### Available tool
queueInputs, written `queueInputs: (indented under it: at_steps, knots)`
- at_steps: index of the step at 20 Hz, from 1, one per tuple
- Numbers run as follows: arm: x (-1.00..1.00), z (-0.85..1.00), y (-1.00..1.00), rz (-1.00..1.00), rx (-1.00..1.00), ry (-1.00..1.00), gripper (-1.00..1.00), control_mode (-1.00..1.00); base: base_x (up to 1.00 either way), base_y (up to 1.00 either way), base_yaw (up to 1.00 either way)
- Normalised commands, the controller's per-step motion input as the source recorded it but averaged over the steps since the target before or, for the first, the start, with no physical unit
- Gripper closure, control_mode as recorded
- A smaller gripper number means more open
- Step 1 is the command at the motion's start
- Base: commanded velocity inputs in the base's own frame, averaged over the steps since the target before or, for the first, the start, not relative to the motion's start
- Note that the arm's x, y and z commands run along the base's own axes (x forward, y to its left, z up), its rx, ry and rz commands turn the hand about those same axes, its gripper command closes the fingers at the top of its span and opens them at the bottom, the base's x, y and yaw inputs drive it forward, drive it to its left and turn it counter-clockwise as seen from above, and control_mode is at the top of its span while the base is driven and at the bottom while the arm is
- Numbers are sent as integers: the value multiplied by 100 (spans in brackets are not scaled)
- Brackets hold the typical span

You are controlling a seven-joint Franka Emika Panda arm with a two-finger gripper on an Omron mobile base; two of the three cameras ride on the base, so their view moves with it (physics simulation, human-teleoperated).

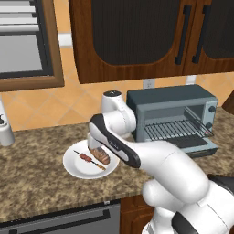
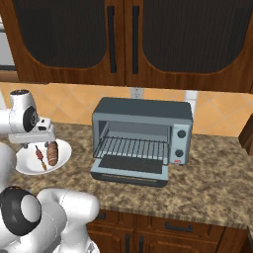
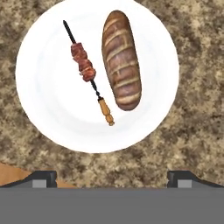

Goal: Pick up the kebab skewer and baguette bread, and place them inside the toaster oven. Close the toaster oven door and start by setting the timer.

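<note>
Gripper (image 3: 112, 177) fingers spread wide, empty, above white plate (image 3: 52, 122); kebab skewer (image 3: 87, 72) lies just beside baguette bread (image 3: 121, 61), so a sloppy descent could nudge the loaf

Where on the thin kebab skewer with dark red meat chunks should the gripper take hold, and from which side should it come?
Probably from straight above, jaws closing across the stick at the meat chunks. The thin kebab skewer lies flat on the round white plate, so only its underside is blocked. The chunks are its thickest part. The stubby brown baguette lies apart, leaving finger room. The open gripper hovers above.
</note>
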Motion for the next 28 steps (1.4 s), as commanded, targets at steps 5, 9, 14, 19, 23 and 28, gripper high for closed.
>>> queueInputs:
  at_steps: [5,9,14,19,23,28]
  knots:
    - [26,-31,-7,0,0,5,-100,-100,0,0,0]
    - [36,-24,0,0,0,0,-100,-100,0,0,0]
    - [37,-29,7,0,-1,0,-100,-100,0,0,0]
    - [20,-37,6,0,-1,2,-100,-100,0,0,0]
    - [28,-29,4,0,0,1,-100,-100,0,0,0]
    - [34,-15,17,0,-1,2,-100,-100,0,0,0]
